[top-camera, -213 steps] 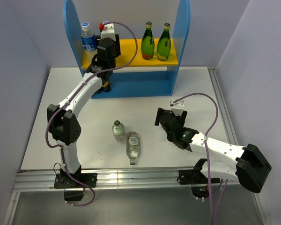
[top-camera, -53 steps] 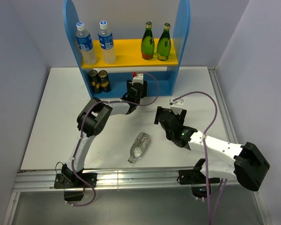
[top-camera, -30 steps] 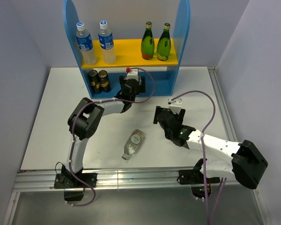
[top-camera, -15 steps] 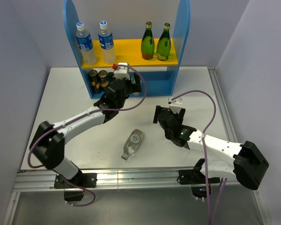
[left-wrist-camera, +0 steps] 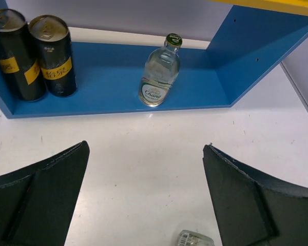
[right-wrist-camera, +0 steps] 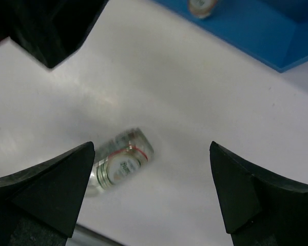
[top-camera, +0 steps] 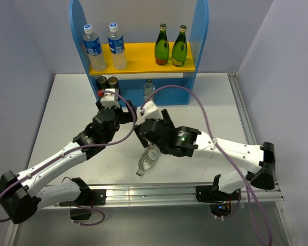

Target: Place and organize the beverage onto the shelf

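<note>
The shelf (top-camera: 200, 51) holds two blue-labelled bottles (top-camera: 92, 45) and two green bottles (top-camera: 162, 45) on its yellow board. A short clear bottle (left-wrist-camera: 159, 77) stands upright on the blue base (left-wrist-camera: 108, 87), right of two black cans (left-wrist-camera: 54, 56). Another short clear bottle (top-camera: 148, 160) lies on the table. My left gripper (left-wrist-camera: 146, 148) is open and empty, back from the shelf front. Also open, my right gripper (right-wrist-camera: 151, 146) hovers over the lying bottle (right-wrist-camera: 120, 164) with its fingers apart from it.
Both arms crowd the table's middle, the left gripper (top-camera: 126, 116) close beside the right gripper (top-camera: 143, 137). A dark part of the left arm (right-wrist-camera: 51, 25) fills the right wrist view's top left. A metal rail (top-camera: 143, 195) runs along the near edge.
My left gripper has pulled back from the shelf, and the short bottle now shows standing on the base. The right arm has swung left over the lying bottle.
</note>
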